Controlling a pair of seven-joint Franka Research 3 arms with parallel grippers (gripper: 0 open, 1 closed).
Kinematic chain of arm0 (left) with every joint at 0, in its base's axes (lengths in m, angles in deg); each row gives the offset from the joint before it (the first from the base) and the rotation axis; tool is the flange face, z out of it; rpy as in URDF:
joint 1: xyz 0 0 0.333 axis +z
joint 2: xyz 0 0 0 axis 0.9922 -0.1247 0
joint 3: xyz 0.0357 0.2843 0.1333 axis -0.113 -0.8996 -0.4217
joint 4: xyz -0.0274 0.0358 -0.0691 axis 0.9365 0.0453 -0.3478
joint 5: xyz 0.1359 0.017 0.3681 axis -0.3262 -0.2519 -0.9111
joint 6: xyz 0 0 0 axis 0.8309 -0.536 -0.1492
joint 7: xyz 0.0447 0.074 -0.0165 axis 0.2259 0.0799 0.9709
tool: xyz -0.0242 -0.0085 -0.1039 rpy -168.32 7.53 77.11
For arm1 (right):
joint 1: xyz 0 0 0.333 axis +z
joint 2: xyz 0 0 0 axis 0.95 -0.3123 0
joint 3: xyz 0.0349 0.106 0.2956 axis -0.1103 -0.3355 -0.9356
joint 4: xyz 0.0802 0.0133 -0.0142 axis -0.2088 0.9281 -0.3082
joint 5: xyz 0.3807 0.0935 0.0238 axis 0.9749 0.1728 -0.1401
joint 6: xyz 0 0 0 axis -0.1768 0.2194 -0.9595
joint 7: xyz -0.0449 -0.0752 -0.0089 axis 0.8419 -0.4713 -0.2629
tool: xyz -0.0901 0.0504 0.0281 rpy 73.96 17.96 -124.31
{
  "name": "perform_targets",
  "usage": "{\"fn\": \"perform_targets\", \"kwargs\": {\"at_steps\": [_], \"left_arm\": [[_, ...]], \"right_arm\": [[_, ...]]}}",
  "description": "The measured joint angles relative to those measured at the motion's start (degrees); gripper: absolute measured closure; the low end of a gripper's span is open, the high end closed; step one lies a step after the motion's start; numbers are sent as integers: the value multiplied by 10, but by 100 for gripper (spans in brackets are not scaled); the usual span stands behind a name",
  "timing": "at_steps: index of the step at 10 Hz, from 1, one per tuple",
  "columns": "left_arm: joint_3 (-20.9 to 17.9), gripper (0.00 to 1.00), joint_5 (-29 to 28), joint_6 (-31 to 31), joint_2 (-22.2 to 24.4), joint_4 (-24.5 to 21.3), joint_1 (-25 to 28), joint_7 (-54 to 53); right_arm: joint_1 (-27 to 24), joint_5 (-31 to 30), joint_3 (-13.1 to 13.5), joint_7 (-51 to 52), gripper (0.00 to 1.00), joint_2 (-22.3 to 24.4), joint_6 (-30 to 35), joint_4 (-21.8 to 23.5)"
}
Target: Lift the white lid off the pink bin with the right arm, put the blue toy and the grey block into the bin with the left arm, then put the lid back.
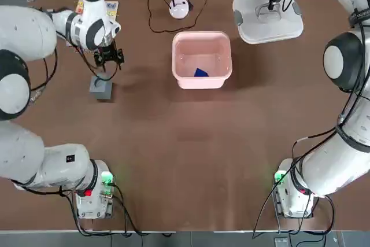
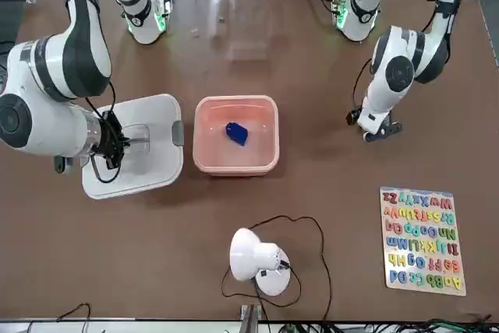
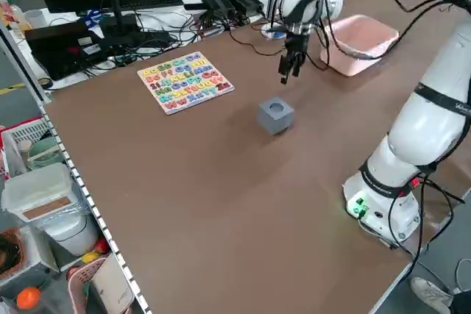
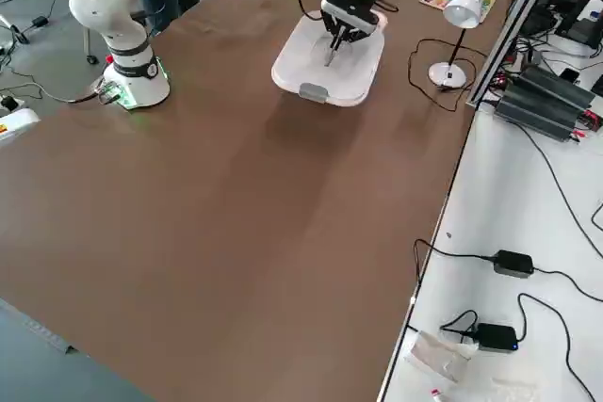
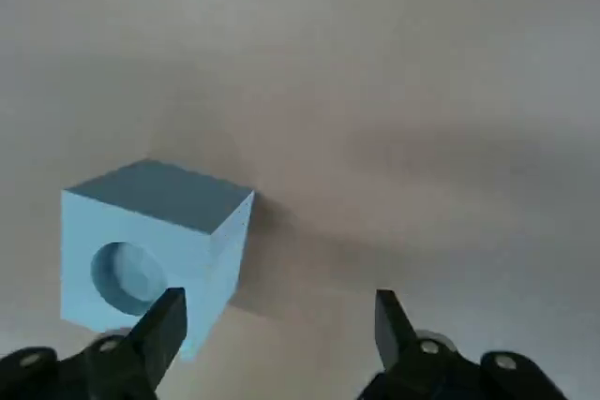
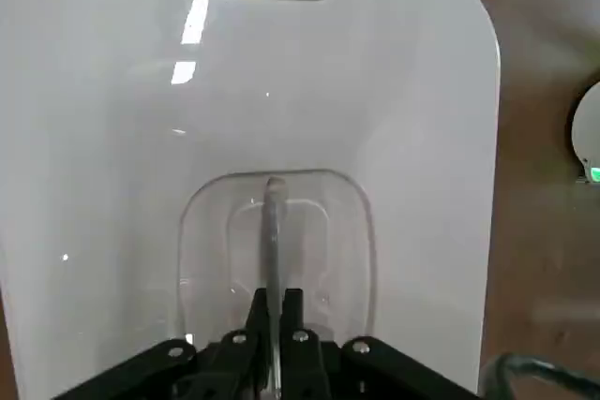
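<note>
A: Top view — pink bin (image 1: 202, 60) is seen uncovered mid-tabletop (image 1: 185, 154), blue toy (image 1: 200, 73) already inside. Grey block (image 1: 101, 87) is left on the tabletop, just beside and below the left claw (image 1: 108, 58), not touched.

B: Front view — white lid (image 2: 136, 154) is held up in the air beside the bin; right claw (image 2: 117, 143) is parked on its handle.

A: Left wrist view — left claw's fingers (image 5: 167, 323) are spread, nothing held. Block shown offset to one side, round hole in one face.

B: Block is judged rigid, light, smooth-sided; two opposite flat faces should be pinched, hole avoided.

A: Right wrist view — right claw is clenched on the lid's thin handle rib (image 6: 273, 231). Lid is judged stiff, light, slippery plastic; rib is the only sensible hold.
</note>
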Motion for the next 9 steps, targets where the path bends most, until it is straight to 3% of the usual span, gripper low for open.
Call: {"fn": "perform_targets", "kwargs": {"at_steps": [2, 4, 7, 9], "left_arm": [[0, 17, 0, 36, 1, -47, 18, -41], [-1, 23, -2, 37, 2, -53, 44, -92], [0, 26, -33, 37, 2, -54, 64, -96], [0, 34, -34, 37, 2, -55, 70, -97]], "right_arm": [[0, 0, 0, 0, 93, 0, 0, 0], [0, 0, 0, 0, 93, 0, 0, 0], [0, 0, 0, 0, 93, 0, 0, 0], [0, 0, 0, 0, 93, 0, 0, 0]]}}
